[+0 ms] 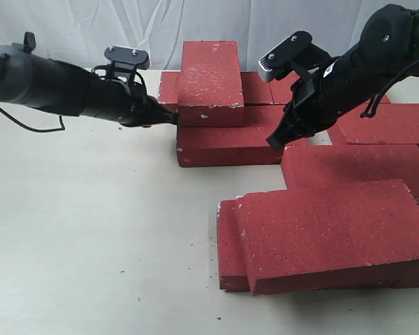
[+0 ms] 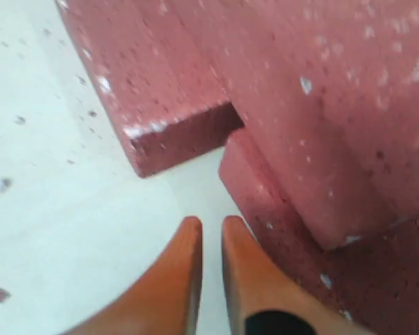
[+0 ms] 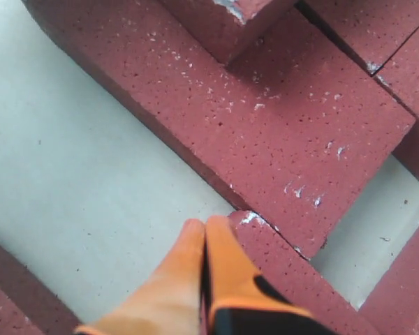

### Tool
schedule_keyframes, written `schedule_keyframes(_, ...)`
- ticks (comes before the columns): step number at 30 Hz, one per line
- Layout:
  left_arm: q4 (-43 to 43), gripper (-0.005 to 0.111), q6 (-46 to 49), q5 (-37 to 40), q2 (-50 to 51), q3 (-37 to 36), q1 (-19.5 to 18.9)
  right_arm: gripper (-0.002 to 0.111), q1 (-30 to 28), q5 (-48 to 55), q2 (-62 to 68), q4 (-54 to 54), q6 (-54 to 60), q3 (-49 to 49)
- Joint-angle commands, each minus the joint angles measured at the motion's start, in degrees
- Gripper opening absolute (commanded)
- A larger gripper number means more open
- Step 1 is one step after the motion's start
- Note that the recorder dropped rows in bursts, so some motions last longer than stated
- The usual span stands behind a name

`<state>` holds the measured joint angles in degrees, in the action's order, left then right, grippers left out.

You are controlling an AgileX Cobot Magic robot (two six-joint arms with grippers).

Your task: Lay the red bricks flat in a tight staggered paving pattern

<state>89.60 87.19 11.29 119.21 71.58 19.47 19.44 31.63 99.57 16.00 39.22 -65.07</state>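
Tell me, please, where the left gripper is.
The left gripper is left of centre in the exterior view, its tip near the left side of the stacked brick at the back.

table: pale off-white, matte, fills the exterior view from 6 to 9 o'clock | backdrop cloth: white, softly folded, hangs behind the table's far edge from 10 to 1 o'clock | dark specks: few, tiny, scattered on the table near 7 o'clock, also seen blurred in the left wrist view
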Motion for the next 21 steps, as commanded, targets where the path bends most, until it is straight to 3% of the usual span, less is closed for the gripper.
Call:
schedule_keyframes(1, -6.40, 0.021, -0.32, 1.00, -5.19, 0.41, 0.03, -0.001, 0.02, -0.18, -0.05, 0.20, 1.11, 0.27)
schedule_keyframes(4, -10.01, 0.021, -0.32, 4.08, -8.08, 0.41, 0.03, -0.001, 0.02, -0.18, -0.05, 0.20, 1.11, 0.27)
schedule_keyframes(7, -17.63, 0.011, -1.87, 4.12, -9.90, 0.41, 0.03, -0.001, 0.02, -0.14, -0.05, 0.20, 1.10, 0.27)
schedule_keyframes(9, -25.14, 0.000, -8.65, 2.42, -10.14, 0.41, -0.08, -0.001, 0.02, -0.14, -0.05, 0.20, 1.10, 0.27)
schedule_keyframes(13, -43.84, 0.000, -25.83, 9.78, -9.00, 1.93, -0.54, -0.001, 0.02, -0.14, -0.05, 0.20, 1.10, 0.27)
schedule_keyframes(17, -68.59, 0.000, -53.46, 18.14, -6.46, 5.94, -0.54, -0.001, 0.02, -0.15, -0.05, 0.44, 1.10, 0.27)
schedule_keyframes(19, -73.81, 0.000, -60.24, 22.77, -4.75, 8.13, -0.19, -0.001, 0.02, -0.15, -0.05, 0.44, 1.10, 0.27)
schedule_keyframes(21, -73.64, 0.000, -61.51, 25.26, -2.57, 10.03, 0.20, -0.001, 0.02, -0.15, -0.05, 0.44, 1.10, 0.27)
